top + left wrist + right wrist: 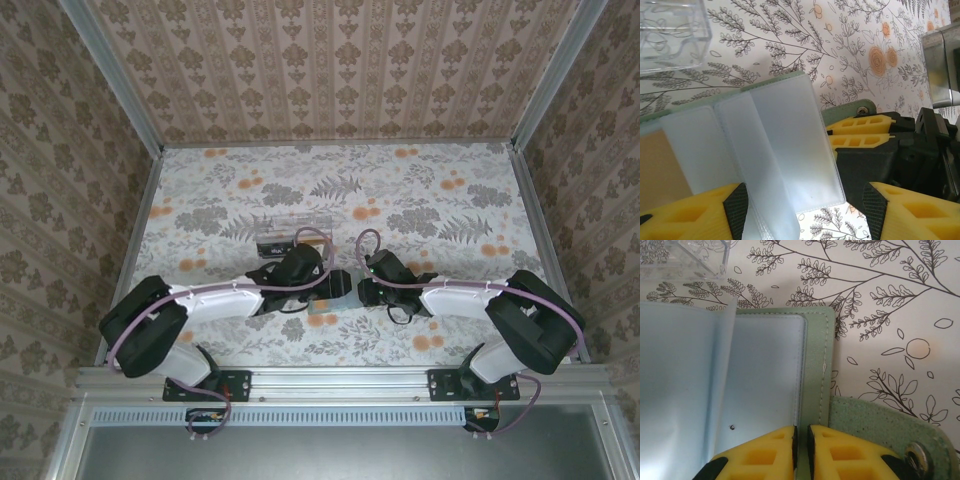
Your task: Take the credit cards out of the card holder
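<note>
card holder (816,370) lies open, its green edge between the right gripper's slightly parted fingers, while the left gripper (805,202) stands released, fingers wide around a frosted sleeve (785,140).

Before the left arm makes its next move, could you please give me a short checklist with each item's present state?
1. The card holder lies open on the table: ok.
2. The right gripper is slightly open at its green edge: ok.
3. The left gripper is open astride the clear sleeves: ok.
4. A card is within reach: cannot tell; the tan patch behind a sleeve may be one.
5. The clear box sits apart from the holder: ok.
</note>
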Available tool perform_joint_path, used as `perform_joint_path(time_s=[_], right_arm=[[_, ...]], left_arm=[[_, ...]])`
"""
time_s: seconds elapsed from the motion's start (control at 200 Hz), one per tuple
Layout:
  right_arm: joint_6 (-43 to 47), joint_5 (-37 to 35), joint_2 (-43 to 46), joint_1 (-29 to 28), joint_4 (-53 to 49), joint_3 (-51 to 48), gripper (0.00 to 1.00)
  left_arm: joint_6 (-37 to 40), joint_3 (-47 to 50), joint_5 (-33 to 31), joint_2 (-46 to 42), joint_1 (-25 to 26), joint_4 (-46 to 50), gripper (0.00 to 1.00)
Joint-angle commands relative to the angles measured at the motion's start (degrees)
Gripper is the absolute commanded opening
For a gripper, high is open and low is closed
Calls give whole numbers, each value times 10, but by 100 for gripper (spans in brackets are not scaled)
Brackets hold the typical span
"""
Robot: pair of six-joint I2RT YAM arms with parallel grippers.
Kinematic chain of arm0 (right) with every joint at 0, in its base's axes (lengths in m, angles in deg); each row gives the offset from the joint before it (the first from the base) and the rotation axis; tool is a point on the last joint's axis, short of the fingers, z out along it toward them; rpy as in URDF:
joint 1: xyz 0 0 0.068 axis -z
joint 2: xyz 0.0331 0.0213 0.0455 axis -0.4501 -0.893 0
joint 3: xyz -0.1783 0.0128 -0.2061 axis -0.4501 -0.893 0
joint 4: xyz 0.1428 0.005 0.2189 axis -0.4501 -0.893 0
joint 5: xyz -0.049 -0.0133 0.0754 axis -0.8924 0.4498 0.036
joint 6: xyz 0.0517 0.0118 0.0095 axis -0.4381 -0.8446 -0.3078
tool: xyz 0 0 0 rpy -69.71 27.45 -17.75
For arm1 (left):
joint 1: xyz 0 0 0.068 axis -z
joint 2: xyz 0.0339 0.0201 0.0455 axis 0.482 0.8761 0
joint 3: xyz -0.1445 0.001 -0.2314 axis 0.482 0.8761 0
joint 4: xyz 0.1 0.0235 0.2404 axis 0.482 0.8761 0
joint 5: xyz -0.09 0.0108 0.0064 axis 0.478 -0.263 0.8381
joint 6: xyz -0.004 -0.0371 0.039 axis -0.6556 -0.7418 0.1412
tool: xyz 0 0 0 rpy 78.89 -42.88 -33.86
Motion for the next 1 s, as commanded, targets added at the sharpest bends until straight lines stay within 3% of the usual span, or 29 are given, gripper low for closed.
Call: perform_joint_path(time_s=[0.0, 0.345, 0.625, 0.79, 0.995], right_arm=[[-13, -15, -6, -6, -21, -15, 19], [-28, -61, 47, -4, -37, -36, 19], [-49, -123, 188, 9, -85, -73, 23], [-42, -116, 226, 12, -100, -79, 25], [-27, -68, 208, 11, -73, -68, 25]], left_arm=[[19, -32, 19, 18, 5, -13, 65], [34, -74, 33, 50, 13, -15, 65], [37, -106, 49, 88, 22, -25, 65], [41, -115, 52, 86, 24, -23, 66], [53, -86, 11, 17, 11, 27, 66]])
